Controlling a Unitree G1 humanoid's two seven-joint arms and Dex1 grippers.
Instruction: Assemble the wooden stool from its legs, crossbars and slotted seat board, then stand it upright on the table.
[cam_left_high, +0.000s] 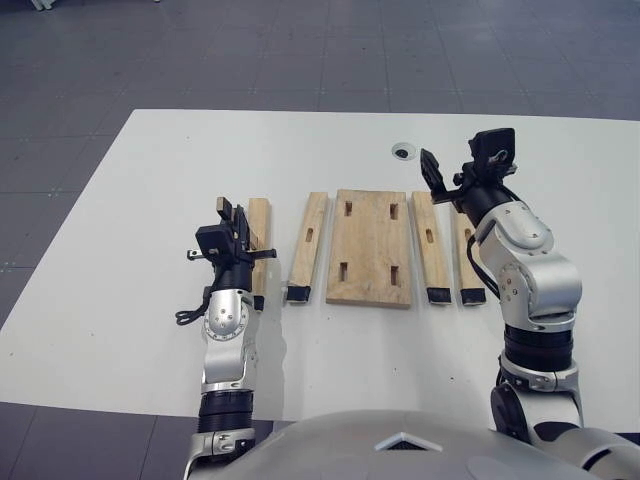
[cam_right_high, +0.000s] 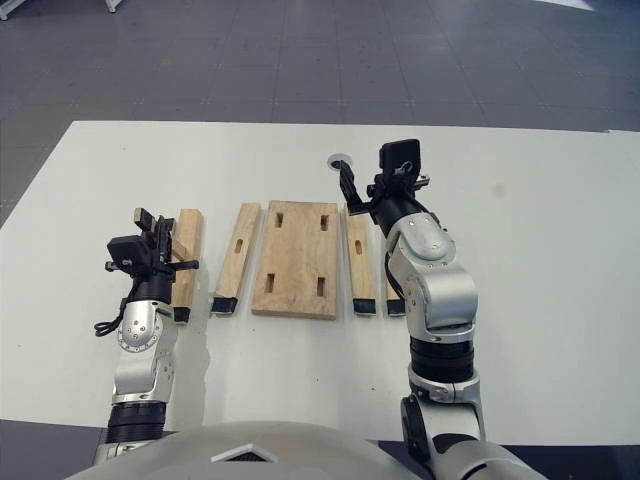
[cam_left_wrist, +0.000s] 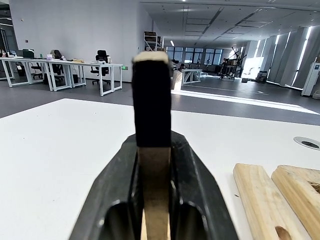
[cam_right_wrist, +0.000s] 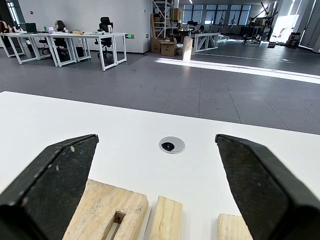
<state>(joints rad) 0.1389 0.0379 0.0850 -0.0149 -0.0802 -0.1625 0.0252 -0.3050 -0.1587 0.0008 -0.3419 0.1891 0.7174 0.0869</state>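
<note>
Seat board (cam_left_high: 369, 247) lies flat mid-bench (cam_left_high: 150, 190) between four legs (cam_left_high: 430, 245), apart from both grippers. Left gripper (cam_left_high: 232, 220) has its fingers (cam_left_wrist: 195, 190) clamped on a thin black-tipped crossbar (cam_left_wrist: 152, 100) beside the leftmost leg (cam_left_high: 260, 225). Right gripper (cam_left_high: 463, 160) hangs above the right-hand legs, fingers (cam_right_wrist: 55, 185) spread.

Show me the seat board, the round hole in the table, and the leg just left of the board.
seat board (cam_left_high: 369, 250): left eye view, bare wood between its slots.
round hole (cam_left_high: 404, 152): left eye view, its dark centre.
leg (cam_left_high: 302, 270): left eye view, wood near its black foot.

Seat board (cam_right_high: 294, 258) flat on table (cam_right_high: 560, 250), between wooden legs (cam_right_high: 238, 258).
</note>
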